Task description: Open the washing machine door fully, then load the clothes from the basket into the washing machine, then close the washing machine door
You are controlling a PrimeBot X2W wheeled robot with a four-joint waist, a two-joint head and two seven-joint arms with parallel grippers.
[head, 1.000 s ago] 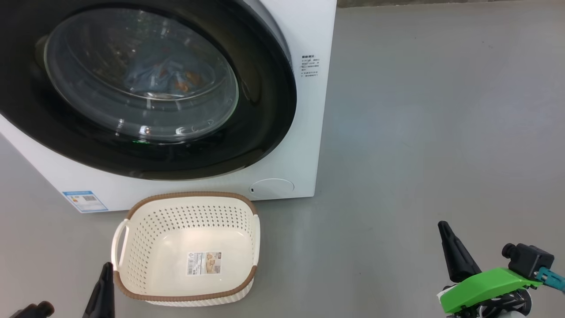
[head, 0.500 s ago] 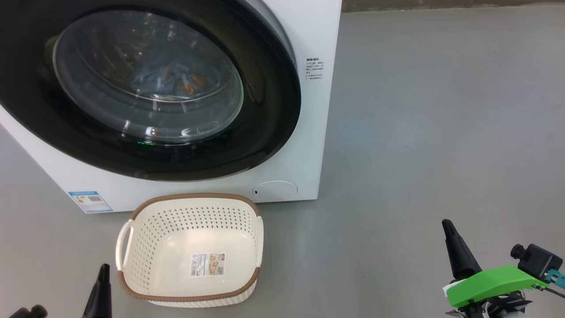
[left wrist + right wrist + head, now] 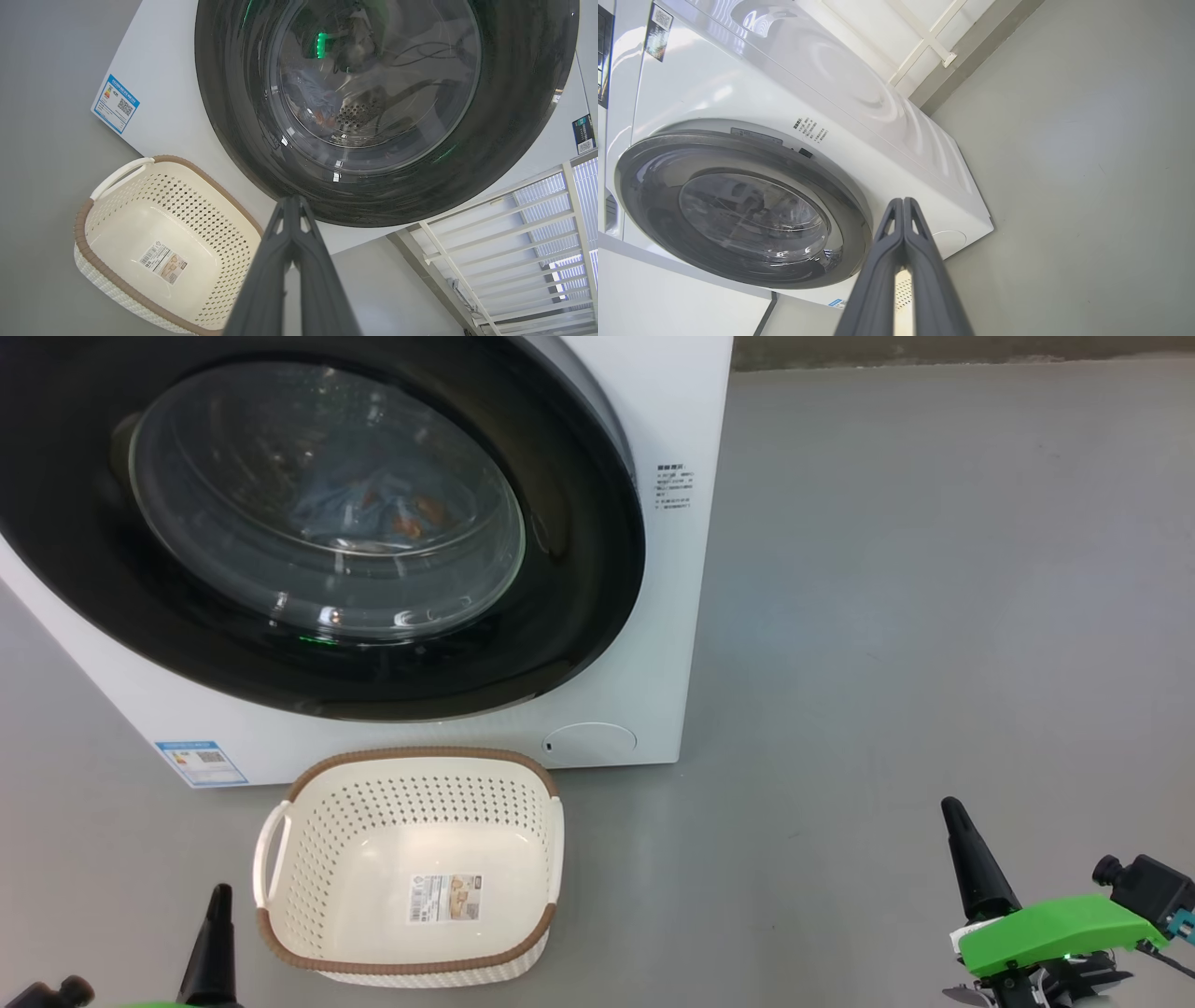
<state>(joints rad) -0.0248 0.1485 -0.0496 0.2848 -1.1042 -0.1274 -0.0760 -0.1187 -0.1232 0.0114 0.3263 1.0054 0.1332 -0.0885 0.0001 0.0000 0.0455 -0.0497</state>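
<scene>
**Desk:** What is the head view showing?

**Photographer:** The washing machine [image 3: 667,616] is filling the upper left of the frame, with the washing machine door [image 3: 588,579] sitting closed against its front. The basket [image 3: 415,753] is standing on the grey floor [image 3: 934,569] just below the door. The left gripper [image 3: 218,894] is poking up at the bottom left, just left of the basket. The right gripper [image 3: 951,807] is rising at the lower right, well apart from both.

**Desk:** And the jaws?

**Photographer:** Each wrist view is showing its own dark fingers [image 3: 266,280] pressed together, tips meeting and gripping nothing.

**Desk:** What are the wrist views adding?

**Photographer:** The left wrist view is catching the perforated steel drum [image 3: 352,116] behind the glass [image 3: 280,579]. It is also catching a white barred rack [image 3: 514,233] at its lower right. The right wrist view is taking in the machine's rippled side panel [image 3: 859,84] across its upper centre.

**Desk:** Contents?

**Photographer:** The clothes [image 3: 373,504], blue with orange prints, are lying inside the drum and showing through the glass at upper left. The basket is holding a paper label [image 3: 445,898] on its bottom.
</scene>
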